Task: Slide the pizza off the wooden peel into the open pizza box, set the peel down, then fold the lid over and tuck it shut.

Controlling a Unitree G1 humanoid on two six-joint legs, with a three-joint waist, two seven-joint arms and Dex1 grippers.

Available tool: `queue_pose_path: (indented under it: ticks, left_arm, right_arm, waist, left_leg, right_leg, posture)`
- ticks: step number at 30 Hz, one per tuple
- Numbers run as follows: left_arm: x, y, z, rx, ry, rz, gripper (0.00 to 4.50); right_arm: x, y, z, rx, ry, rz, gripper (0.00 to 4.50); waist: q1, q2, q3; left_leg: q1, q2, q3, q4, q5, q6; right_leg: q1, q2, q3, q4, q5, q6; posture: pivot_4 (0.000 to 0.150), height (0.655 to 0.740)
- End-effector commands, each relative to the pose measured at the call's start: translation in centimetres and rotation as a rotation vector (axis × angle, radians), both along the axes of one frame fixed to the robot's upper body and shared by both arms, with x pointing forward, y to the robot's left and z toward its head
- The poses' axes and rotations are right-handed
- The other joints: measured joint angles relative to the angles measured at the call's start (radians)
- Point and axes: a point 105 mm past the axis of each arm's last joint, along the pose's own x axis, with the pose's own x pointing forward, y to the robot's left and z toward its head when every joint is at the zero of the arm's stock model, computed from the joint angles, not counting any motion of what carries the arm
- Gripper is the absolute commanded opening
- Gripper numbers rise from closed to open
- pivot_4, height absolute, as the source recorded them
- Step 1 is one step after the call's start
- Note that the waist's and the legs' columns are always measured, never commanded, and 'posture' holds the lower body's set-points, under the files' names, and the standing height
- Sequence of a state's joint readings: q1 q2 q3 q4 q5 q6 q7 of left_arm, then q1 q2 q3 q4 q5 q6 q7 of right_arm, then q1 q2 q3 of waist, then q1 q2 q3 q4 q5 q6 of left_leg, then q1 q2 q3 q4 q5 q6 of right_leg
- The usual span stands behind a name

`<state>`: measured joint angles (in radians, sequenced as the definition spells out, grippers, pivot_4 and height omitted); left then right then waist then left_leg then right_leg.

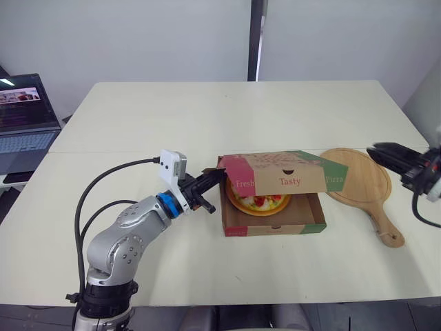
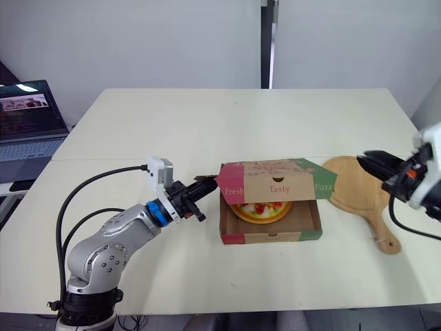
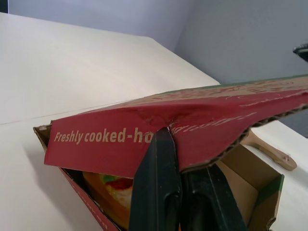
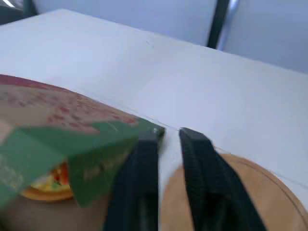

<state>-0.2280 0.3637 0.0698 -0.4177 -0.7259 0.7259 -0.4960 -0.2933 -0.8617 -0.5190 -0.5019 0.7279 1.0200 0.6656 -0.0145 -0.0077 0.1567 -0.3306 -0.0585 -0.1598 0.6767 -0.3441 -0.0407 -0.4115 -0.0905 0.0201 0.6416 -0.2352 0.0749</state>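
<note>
The brown pizza box [image 1: 274, 228] sits toward the table's [image 1: 207, 117] near edge, pizza [image 1: 258, 203] inside. Its lid [image 1: 282, 172] (red and green corners) hangs half lowered, untucked. The wooden peel [image 1: 362, 176] lies flat just beside its right, empty.

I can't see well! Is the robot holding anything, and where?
Left gripper pinches the printed cardboard pizza-box lid by its red side flap; right gripper holds nothing.

Setting: was an office or meeting room. Evidence noted: a large cream table [image 1: 207, 117] that filled the floor space; plain white walls [image 1: 138, 34], which were split by a dark upright post [image 1: 256, 38]; an open laptop [image 1: 24, 114], which stood lit on a separate desk at the left.
</note>
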Motion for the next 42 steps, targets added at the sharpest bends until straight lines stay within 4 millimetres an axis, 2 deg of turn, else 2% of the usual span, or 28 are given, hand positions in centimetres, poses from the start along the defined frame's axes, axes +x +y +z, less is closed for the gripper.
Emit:
queue_pose_path:
  ticks: [1,3,6,9,14,18,21,24,27,30,33,35,38,41,42]
  left_arm:
    - [0.1,0.1,0.2,0.024,-0.029,-0.006,0.0]
    - [-0.1,0.0,0.5,0.011,-0.033,-0.028,0.0]
    - [-0.6,0.1,0.7,0.008,-0.036,-0.069,0.0]
    - [-1.5,0.5,0.8,0.045,-0.042,-0.145,0.58]
    - [-2.3,2.7,1.5,0.053,0.038,-0.222,2.2]
    - [-2.4,5.7,2.5,0.06,0.156,-0.251,3.43]
    - [-0.8,8.4,4.5,0.052,0.127,-0.167,3.43]
    - [1.1,9.8,6.0,0.037,0.078,-0.081,3.43]
    - [2.4,9.9,5.1,0.137,0.036,-0.03,3.43]
    - [3.6,9.8,3.5,0.37,-0.12,0.003,3.43]
    - [3.8,9.3,2.1,0.565,-0.27,-0.064,2.81]
    - [3.8,8.1,1.7,0.598,-0.346,-0.114,2.14]
    - [2.7,6.2,0.8,0.606,-0.384,-0.226,1.24]
    - [2.0,5.4,0.6,0.554,-0.386,-0.264,1.24]
    - [1.8,5.2,0.6,0.538,-0.38,-0.27,1.4]
  right_arm:
    - [0.9,2.8,0.6,-0.071,-0.011,0.101,0.01]
    - [1.3,3.9,0.1,-0.112,0.007,0.157,0.01]
    - [1.7,4.6,-0.6,-0.147,0.033,0.199,0.01]
    - [1.8,4.6,-1.4,-0.183,0.06,0.22,0.0]
    - [1.7,4.8,-2.0,-0.2,0.069,0.24,0.0]
    - [1.5,5.0,-2.4,-0.208,0.076,0.254,0.0]
    - [1.2,5.2,-3.0,-0.228,0.085,0.269,0.0]
    - [1.1,5.2,-3.2,-0.233,0.088,0.274,0.0]
    - [1.2,5.3,-3.2,-0.233,0.084,0.277,0.0]
    - [1.3,5.4,-3.1,-0.236,0.077,0.278,0.0]
    - [1.4,5.4,-2.8,-0.235,0.071,0.279,0.0]
    - [1.4,5.4,-2.7,-0.238,0.069,0.281,0.0]
    - [1.5,5.3,-2.6,-0.239,0.067,0.282,0.0]
    - [1.6,5.4,-2.6,-0.24,0.065,0.283,0.0]
    - [1.6,5.4,-2.5,-0.24,0.065,0.283,0.0]
  waist:
    - [0.0,0.0,0.0]
    - [0.004,0.0,0.0]
    - [0.01,-0.001,0.001]
    - [0.012,-0.001,0.001]
    - [0.011,-0.001,0.002]
    - [0.009,-0.003,0.004]
    - [0.009,-0.002,0.005]
    - [0.011,-0.002,0.006]
    - [0.009,-0.002,0.005]
    - [0.011,-0.002,0.006]
    - [0.011,-0.002,0.006]
    - [0.011,-0.002,0.006]
    - [0.012,-0.002,0.006]
    - [0.01,-0.002,0.006]
    - [0.01,-0.002,0.006]
  left_leg:
    - [0.0,0.0,0.0,0.0,0.0,0.0]
    - [0.0,0.0,-0.001,0.0,0.0,0.0]
    - [-0.001,0.0,-0.001,0.0,0.0,-0.001]
    - [-0.001,0.0,-0.001,0.0,0.0,-0.001]
    - [-0.001,0.0,-0.001,0.0,0.0,-0.001]
    - [-0.001,0.001,-0.002,0.0,-0.001,0.001]
    - [-0.001,0.0,-0.002,-0.001,-0.001,0.001]
    - [-0.001,0.0,-0.002,0.0,0.0,0.0]
    - [-0.001,0.0,-0.002,-0.001,0.0,-0.001]
    - [-0.002,0.0,-0.001,-0.002,0.0,-0.001]
    - [-0.006,0.001,-0.001,-0.001,0.0,-0.002]
    - [-0.009,0.001,-0.001,-0.001,0.001,-0.002]
    - [-0.012,0.001,-0.002,0.0,0.001,-0.002]
    - [-0.014,0.0,-0.002,0.001,0.001,-0.002]
    - [-0.014,0.0,-0.002,0.001,0.001,-0.002]
  right_leg:
    - [0.0,0.0,0.0,0.0,0.0,0.0]
    - [0.0,0.0,-0.001,0.0,0.0,0.0]
    - [0.0,0.0,-0.001,-0.001,0.0,0.0]
    - [-0.001,0.0,-0.001,-0.001,0.0,0.0]
    - [-0.001,0.0,-0.001,0.0,0.0,0.0]
    - [-0.002,0.0,-0.002,0.0,0.0,0.001]
    - [-0.002,0.0,-0.002,0.0,-0.001,0.001]
    - [-0.002,0.0,-0.002,0.0,-0.001,0.001]
    - [-0.003,0.0,-0.002,0.0,-0.001,0.001]
    - [-0.004,0.0,-0.001,0.0,-0.001,0.001]
    - [-0.008,0.0,-0.001,0.0,-0.001,0.001]
    - [-0.011,0.0,-0.001,0.001,0.0,0.001]
    - [-0.013,-0.001,-0.002,0.0,0.0,0.001]
    - [-0.014,-0.001,-0.002,0.0,0.0,0.001]
    - [-0.014,-0.001,-0.002,0.001,0.0,0.001]
  posture:
    - [0.15,0.74]
    - [0.15,0.74]
    - [0.15,0.74]
    - [0.15,0.74]
    - [0.15,0.74]
    - [0.15,0.74]
    - [0.15,0.74]
    - [0.15,0.74]
    - [0.15,0.74]
    - [0.15,0.74]
    - [0.15,0.74]
    - [0.15,0.74]
    - [0.15,0.74]
    - [0.15,0.74]
    - [0.15,0.74]
